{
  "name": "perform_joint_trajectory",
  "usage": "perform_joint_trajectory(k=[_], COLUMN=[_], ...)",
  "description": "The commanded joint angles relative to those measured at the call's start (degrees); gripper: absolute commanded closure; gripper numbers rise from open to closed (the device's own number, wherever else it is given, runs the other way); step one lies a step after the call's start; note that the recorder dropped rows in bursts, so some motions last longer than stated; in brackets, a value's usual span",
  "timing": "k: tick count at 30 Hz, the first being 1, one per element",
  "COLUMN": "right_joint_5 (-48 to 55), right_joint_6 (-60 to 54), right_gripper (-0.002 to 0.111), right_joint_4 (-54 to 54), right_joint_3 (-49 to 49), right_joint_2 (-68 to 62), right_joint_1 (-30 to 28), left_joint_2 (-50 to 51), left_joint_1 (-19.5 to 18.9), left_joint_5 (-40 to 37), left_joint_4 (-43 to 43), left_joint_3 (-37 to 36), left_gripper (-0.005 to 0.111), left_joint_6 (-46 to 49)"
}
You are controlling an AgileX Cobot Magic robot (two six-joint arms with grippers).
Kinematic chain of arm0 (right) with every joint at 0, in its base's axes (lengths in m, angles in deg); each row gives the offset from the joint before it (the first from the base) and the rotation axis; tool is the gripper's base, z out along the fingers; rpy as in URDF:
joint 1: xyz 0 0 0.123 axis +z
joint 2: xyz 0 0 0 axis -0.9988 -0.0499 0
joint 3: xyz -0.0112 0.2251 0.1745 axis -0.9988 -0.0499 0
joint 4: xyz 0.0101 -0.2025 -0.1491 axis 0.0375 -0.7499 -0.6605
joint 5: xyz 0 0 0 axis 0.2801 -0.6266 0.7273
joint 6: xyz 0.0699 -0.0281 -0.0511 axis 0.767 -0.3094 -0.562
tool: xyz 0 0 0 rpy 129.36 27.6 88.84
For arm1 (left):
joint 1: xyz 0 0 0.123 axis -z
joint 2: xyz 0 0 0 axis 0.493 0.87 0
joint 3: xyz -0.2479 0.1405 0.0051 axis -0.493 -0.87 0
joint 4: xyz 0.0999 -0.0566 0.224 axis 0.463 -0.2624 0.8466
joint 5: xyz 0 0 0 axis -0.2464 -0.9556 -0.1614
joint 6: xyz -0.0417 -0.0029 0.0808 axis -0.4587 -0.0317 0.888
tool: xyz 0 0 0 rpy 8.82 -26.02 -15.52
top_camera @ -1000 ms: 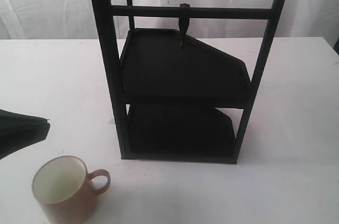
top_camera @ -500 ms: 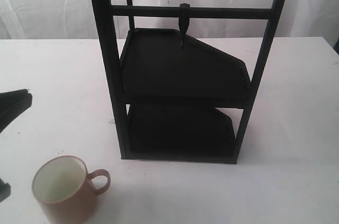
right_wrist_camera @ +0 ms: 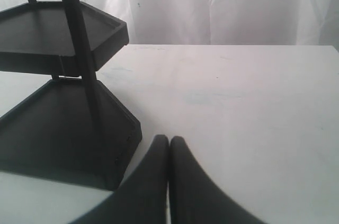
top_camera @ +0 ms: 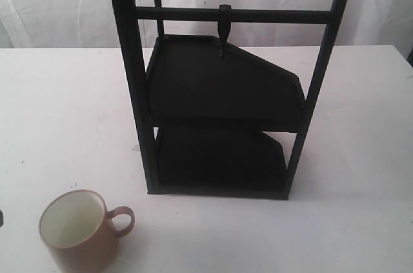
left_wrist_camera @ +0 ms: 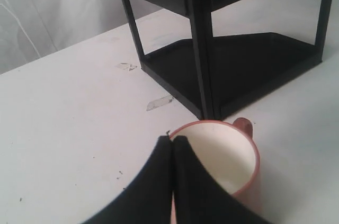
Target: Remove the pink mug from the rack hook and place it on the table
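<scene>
The pink mug (top_camera: pixel 80 229) stands upright on the white table (top_camera: pixel 71 105) at the front left, handle toward the rack (top_camera: pixel 219 99). The rack hook (top_camera: pixel 224 28) juts down bare from the crossbar. In the left wrist view my left gripper (left_wrist_camera: pixel 173 140) is shut with nothing in it, its tips in front of the mug (left_wrist_camera: pixel 225 163) rim, apart from it. My right gripper (right_wrist_camera: pixel 169 140) is shut and empty over bare table beside the rack's lower tray (right_wrist_camera: pixel 58 123). Neither gripper shows in the exterior view.
A white curtain (top_camera: pixel 58 2) hangs behind the table. Small bits of tape (left_wrist_camera: pixel 159 103) lie on the tabletop near the rack's foot. The rack's two black tray shelves (top_camera: pixel 226 86) hold nothing.
The left arm has drawn back to the left and left the exterior view. The mug has stayed in place on the table.
</scene>
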Motion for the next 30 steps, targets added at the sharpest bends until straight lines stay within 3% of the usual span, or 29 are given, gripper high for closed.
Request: perform_joint_trajectory(k=[1, 30], right_joint_5=[-0.3, -0.3], right_joint_6=[-0.1, -0.1], right_gripper=[0.108, 0.108], right_joint_4=[-0.1, -0.1], right_joint_3=[-0.3, -0.3], right_joint_2=[0.4, 0.4], right_joint_1=[-0.2, -0.2], left_joint_2=[-4.6, -5.7], left_joint_1=[-0.5, -0.5], left_joint_5=[-6.1, -7.1], left_joint_4=[-0.3, -0.2], left_joint_3=[-0.4, -0.4], left_gripper=[0.107, 0.107], left_joint_6=[-2.1, -1.9])
